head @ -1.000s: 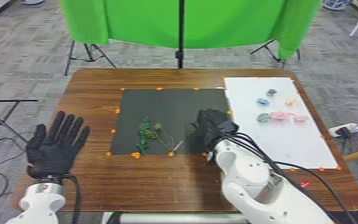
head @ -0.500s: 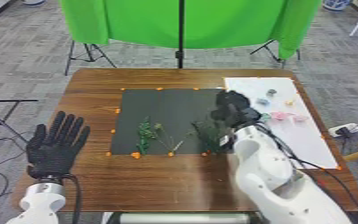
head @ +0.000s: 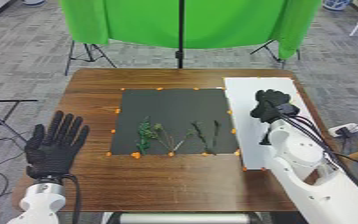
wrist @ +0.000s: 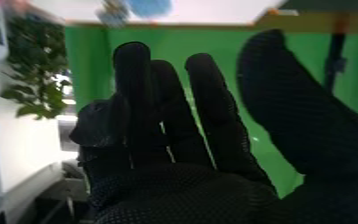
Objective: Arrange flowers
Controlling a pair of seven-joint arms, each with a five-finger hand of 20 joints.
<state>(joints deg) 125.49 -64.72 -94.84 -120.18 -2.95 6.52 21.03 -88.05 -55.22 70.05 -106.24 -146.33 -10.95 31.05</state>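
"Head view first: where are the fingers?"

"The right hand [head: 271, 104] is over the white sheet [head: 246, 90], on the right part of the table [head: 91, 100], its fingers directed away from the robot. The left hand [head: 51, 155] is well to their left, over the other side of the table."

"And the left fingers?"

"Released: straight, a little spread, with nothing in them."

"What lies between the two sets of fingers?"

"The dark mat [head: 162, 107], with the stems on it, all nearer the robot than the right fingers. Closest to those fingers are two thin dark stems, one [head: 215, 131] and beside it another [head: 199, 132]. Farther toward the left fingers comes a pale branching stem [head: 167, 140], then a leafy green stem [head: 143, 131], the nearest of them to the left hand. Each is well apart from both hands."

"Are the right fingers grasping anything?"

"In the right wrist view the right hand [wrist: 175, 195] looks released. The long fingers reach out, the thumb stands away from them, and I see nothing held between."

"Any blooms near them?"

"Two, past the fingertips and apart from them, both at the white sheet: a light blue flower [wrist: 149, 6] and, just beside it, a greyish flower [wrist: 113, 14]. I can't tell how high the fingers are above the sheet."
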